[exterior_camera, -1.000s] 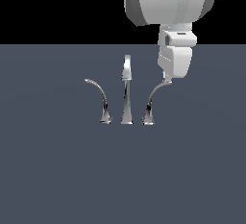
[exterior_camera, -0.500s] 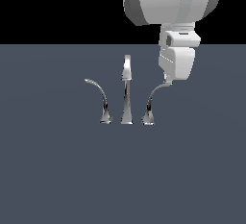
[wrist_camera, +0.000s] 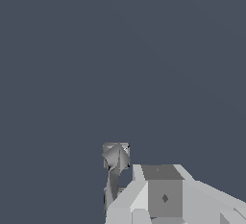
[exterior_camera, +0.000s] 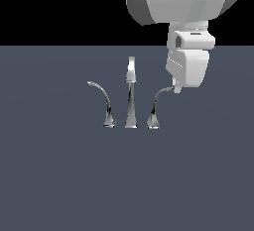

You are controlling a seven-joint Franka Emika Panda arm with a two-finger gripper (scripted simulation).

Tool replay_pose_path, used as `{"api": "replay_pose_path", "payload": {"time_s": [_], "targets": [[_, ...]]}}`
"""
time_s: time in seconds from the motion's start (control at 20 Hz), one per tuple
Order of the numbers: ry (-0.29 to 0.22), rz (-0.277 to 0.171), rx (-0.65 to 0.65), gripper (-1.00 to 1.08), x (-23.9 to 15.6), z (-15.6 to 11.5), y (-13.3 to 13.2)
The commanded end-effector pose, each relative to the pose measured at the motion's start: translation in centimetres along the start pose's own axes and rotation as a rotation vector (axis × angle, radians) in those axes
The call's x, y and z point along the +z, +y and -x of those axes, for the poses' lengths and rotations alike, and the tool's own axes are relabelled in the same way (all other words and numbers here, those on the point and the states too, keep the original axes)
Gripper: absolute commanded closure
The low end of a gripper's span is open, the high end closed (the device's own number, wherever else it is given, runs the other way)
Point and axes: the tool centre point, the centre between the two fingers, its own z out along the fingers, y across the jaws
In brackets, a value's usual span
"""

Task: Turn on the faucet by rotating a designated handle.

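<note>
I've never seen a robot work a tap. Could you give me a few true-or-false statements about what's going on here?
1. The faucet has three chrome pieces. True.
2. The end effector is at the left lever in the exterior view. False: it is at the tip of the right handle.
3. The spout between them stands upright. True.
4. A cup sits beside the faucet. False: only the grey surface shows.

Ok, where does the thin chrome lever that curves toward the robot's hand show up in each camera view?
Exterior view: the thin chrome lever stands on the exterior view's right of the tall chrome spout, its tip meeting the white gripper.
Wrist view: the lever appears foreshortened beside the gripper body; the jaws are hidden.
Shared landmark: the grey floor.
</note>
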Motion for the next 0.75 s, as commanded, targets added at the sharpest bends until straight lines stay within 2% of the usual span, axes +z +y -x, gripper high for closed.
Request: {"api": "replay_pose_path", "payload": {"time_s": [0.0,0.05,0.7], "targets": [[-0.003,0.007,-0.011,1.08,-0.1,0.9,0.7],[-0.001,0.001,-0.003,1.08,0.0,0.2,0.2],[-0.003,0.008,-0.01,1.08,-0.1,5.4,2.9]]}}
